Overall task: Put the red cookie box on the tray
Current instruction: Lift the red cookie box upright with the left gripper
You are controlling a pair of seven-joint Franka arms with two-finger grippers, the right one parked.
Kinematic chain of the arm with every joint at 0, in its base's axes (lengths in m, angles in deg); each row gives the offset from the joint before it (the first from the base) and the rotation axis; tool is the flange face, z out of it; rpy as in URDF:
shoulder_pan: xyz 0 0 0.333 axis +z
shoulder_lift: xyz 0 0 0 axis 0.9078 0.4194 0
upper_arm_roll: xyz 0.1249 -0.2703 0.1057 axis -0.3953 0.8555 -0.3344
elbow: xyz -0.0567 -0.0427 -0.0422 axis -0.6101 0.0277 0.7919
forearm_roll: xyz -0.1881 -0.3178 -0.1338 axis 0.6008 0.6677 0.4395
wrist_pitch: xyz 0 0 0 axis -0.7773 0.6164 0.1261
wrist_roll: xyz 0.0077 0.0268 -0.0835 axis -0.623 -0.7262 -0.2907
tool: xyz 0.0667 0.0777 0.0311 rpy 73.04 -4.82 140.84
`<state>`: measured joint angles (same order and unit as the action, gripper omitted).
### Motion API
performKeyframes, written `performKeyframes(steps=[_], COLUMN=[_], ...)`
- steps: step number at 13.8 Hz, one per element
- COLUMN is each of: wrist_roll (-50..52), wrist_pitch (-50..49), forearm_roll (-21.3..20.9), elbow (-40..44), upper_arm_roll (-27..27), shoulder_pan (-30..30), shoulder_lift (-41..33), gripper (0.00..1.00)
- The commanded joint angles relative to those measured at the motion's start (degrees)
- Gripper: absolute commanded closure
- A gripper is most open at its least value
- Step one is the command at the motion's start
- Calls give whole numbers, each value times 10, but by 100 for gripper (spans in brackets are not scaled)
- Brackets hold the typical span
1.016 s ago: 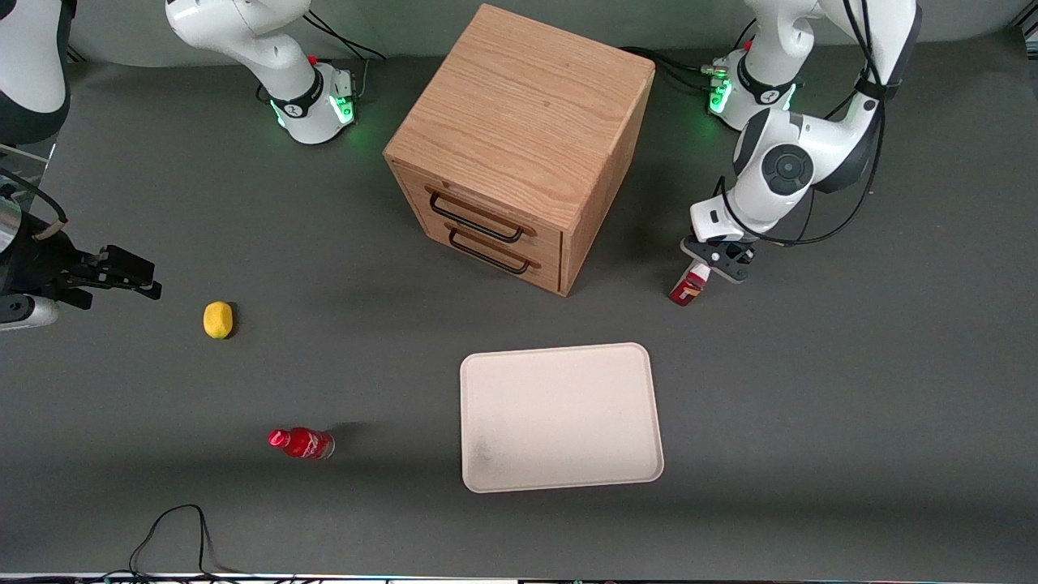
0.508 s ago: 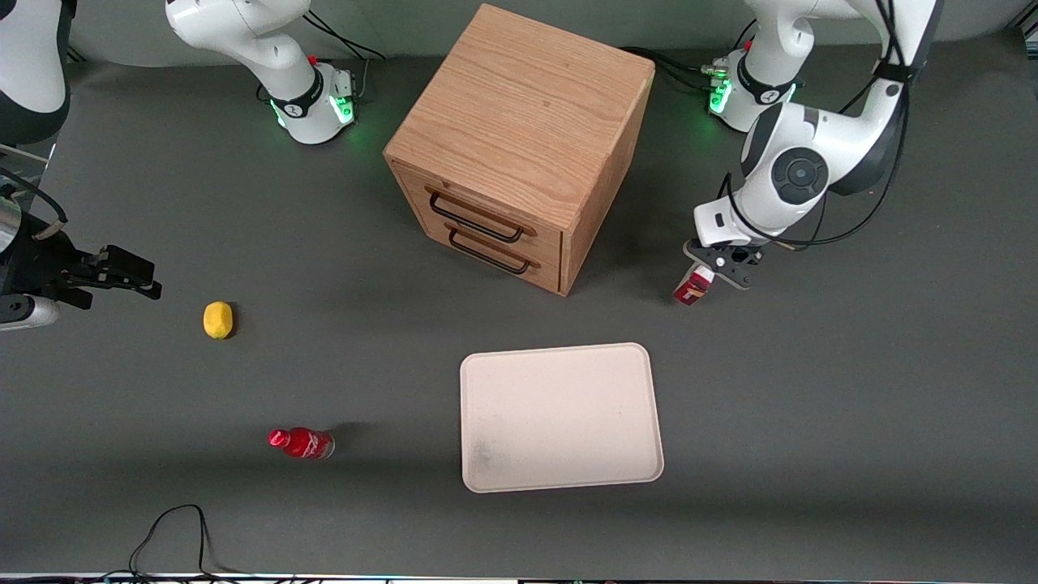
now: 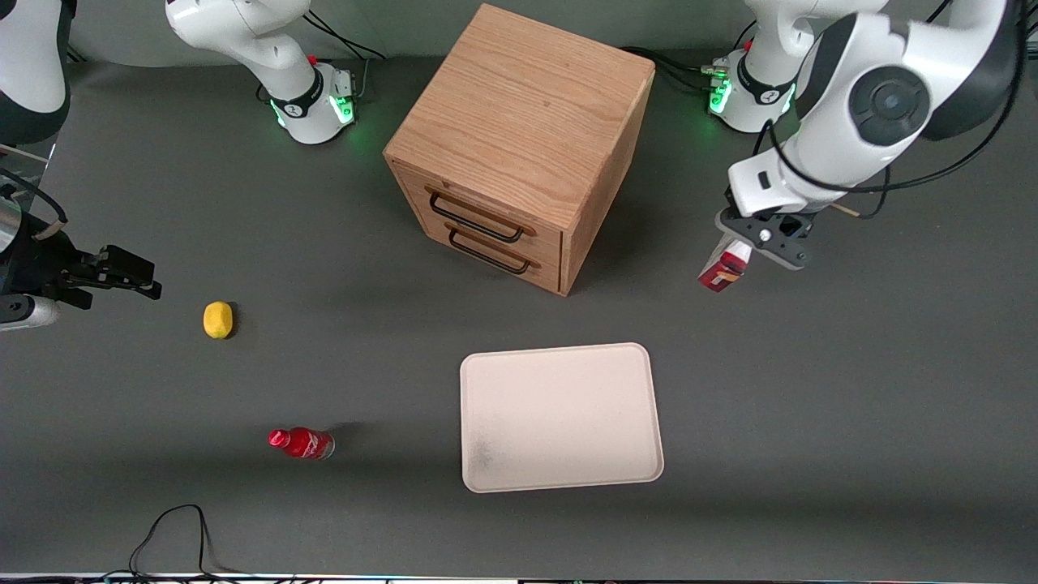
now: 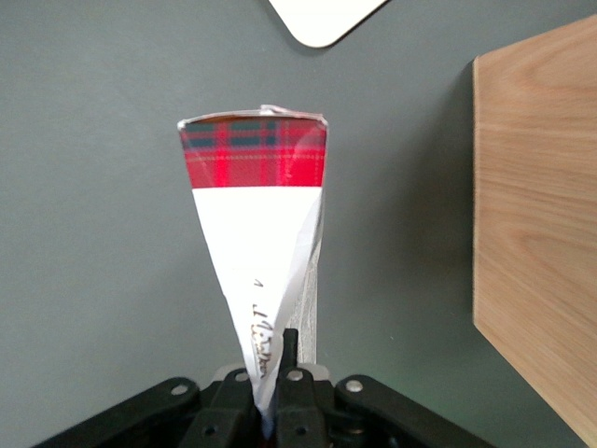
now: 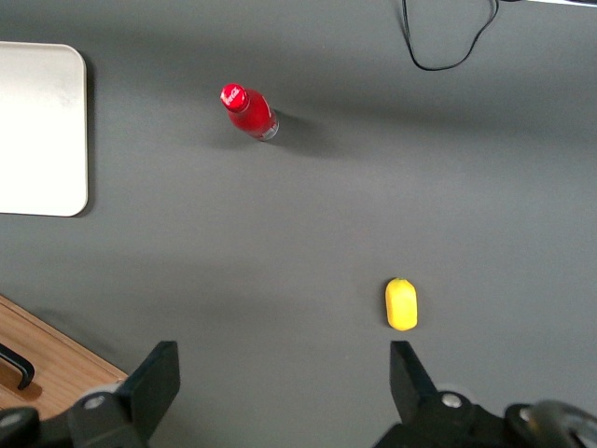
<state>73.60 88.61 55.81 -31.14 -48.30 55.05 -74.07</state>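
One red cookie box [image 3: 724, 272] (hanging) | pinched by end effector [image 3: 750, 243] | above table

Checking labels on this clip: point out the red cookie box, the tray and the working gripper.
red cookie box [image 3: 724, 271], front view: its hanging lower end, clear of the table.
tray [image 3: 559, 415], front view: bare middle of its floor.
gripper [image 4: 276, 392], left wrist view: between the fingertips, shut on the box's end.

I can't read any text: the dark script on the white face of the red cookie box [image 4: 266, 233] clamped in my gripper [image 4: 272, 397] is illegible
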Motion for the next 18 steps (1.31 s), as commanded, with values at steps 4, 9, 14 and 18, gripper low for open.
performKeyframes(steps=[4,9,14,18], wrist_roll=[28,139,280,394], wrist_pitch=[-131,-121,-112,-116], forearm_roll=[-37,-40,-40,-63], elbow=[147,239,406,535], upper_arm_roll=[-4,-3,-2,-2], shoulder_pan=[0,-1,-32,-79], shoulder_lift=[9,94,240,346], gripper=[100,100,100,100])
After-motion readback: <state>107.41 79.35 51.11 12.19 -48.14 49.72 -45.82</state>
